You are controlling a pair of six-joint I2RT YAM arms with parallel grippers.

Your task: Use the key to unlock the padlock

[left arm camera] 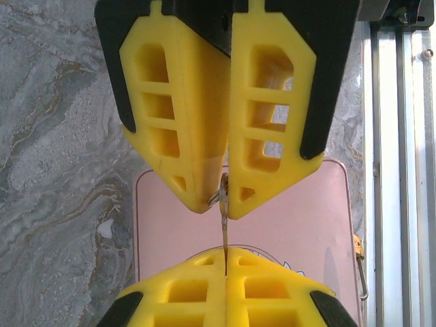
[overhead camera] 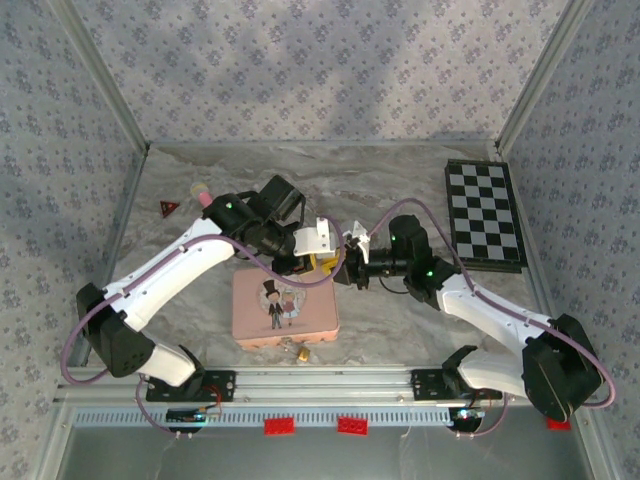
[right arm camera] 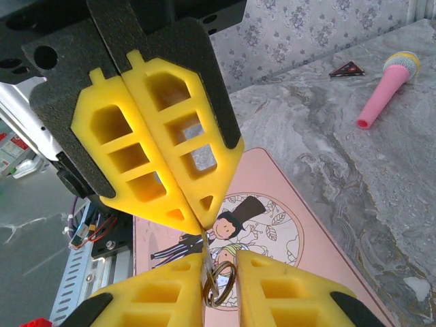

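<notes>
Left wrist: left pincer (left arm camera: 225,253) clamped on key (left arm camera: 223,228); right pincer (right arm camera: 219,262) still partly open, around key ring (right arm camera: 218,286).

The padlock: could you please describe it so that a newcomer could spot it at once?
Start at the pink tin with the cartoon couple, mid-table. Just off its near edge sits the padlock. It is tiny and brass-gold, far smaller than the tin.
</notes>
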